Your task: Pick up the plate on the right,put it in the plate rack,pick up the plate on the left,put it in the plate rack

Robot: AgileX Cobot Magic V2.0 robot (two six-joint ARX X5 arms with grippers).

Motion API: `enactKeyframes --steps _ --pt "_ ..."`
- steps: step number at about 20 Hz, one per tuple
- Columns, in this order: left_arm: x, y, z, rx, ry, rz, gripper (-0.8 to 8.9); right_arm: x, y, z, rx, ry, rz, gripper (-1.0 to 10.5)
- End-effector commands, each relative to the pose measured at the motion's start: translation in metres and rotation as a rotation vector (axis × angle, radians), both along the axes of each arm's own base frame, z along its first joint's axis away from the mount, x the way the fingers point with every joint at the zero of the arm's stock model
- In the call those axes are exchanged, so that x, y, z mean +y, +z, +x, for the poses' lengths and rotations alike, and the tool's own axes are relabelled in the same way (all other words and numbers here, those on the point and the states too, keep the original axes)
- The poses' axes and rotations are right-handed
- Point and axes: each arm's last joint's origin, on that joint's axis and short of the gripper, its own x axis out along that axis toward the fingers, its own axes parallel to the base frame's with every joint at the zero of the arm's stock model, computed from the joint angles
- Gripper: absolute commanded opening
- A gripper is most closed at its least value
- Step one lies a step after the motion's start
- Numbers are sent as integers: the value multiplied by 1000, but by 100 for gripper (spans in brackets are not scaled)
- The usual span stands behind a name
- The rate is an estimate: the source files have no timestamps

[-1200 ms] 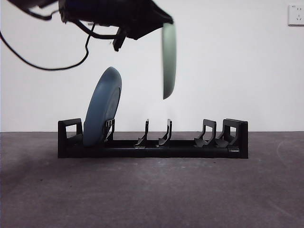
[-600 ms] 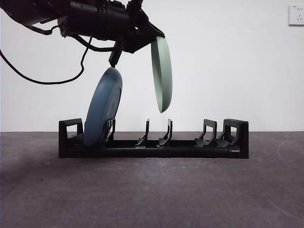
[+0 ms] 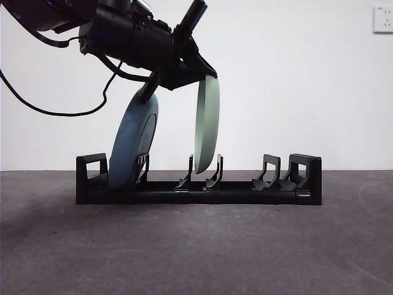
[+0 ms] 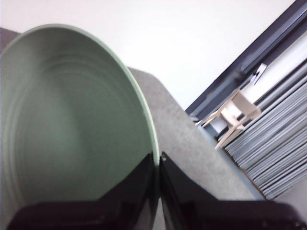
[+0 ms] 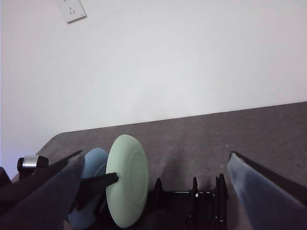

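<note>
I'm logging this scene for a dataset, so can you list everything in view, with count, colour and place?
Rack: one, black, long and low on the table, running across the front view.
Blue plate: one, grey-blue, standing tilted in the rack's end slot, on the left in the front view.
Green plate: one, pale green, nearly upright, lower edge between the rack's middle prongs, top edge held.
Table: one, dark grey.
Wall socket: one, white, high on the white wall.
Chair: one, pale, far off in the left wrist view.
Left gripper: black, fingers shut on the green plate's rim.
Right gripper: open, high and apart, looking down on the rack.
</note>
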Motion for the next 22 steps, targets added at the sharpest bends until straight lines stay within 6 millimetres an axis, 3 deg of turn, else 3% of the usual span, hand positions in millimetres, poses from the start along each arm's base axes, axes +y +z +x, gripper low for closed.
enactKeyframes --steps 1,8,11,18,22 --pt "-2 -1 -2 -31 -6 31 -3 0 1 0 -12 -1 -5 501" --pt "-4 -3 -3 -14 -13 42 16 0 1 1 -10 -1 -5 501" --pt "-4 -3 -3 -10 -13 44 128 0 1 1 -10 0 -5 501" --pt "-4 -7 -4 19 -10 64 149 0 1 1 -9 5 -5 501" --pt "-4 -6 -4 -1 -19 77 230 0 0 1 -5 5 -7 500"
